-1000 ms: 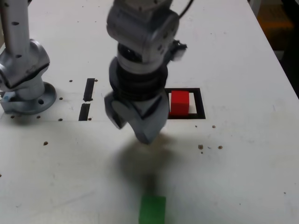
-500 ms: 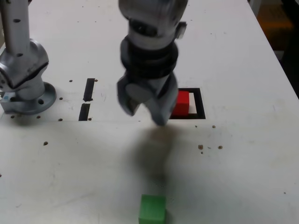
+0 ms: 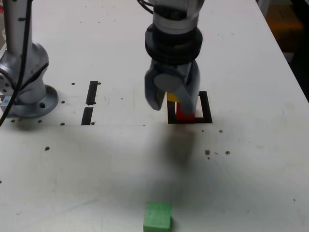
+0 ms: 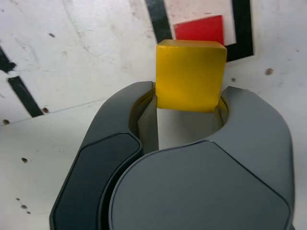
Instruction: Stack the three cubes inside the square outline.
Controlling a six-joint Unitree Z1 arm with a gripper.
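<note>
Gripping the yellow cube (image 4: pixel 191 75) between its two grey jaws, your gripper (image 3: pixel 175 99) hangs above the white table (image 3: pixel 251 169), pointing down over the square outline (image 3: pixel 206 107). In the wrist view the jaws press on two opposite faces of the yellow cube, which sticks out past their tips. In the exterior view only a sliver of yellow shows between the jaws.

Taking the exterior view as a clock face with the square outline at the centre, the red cube (image 3: pixel 183 113) sits inside the black tape frame, mostly hidden behind the gripper, with its lower part showing just under the jaw tips. The wrist view shows the red cube (image 4: pixel 199 29) on the white interior of the frame, beyond the yellow one. You cannot tell from either view whether the yellow cube touches the red one.

The green cube (image 3: pixel 157 216) lies alone on the table at about 7 o'clock, well apart from the outline, near the picture's lower edge. Two short black tape strips (image 3: pixel 90 102) lie at 9 o'clock, one above the other. The arm's grey base (image 3: pixel 26 82) stands farther out at 9 o'clock.
</note>
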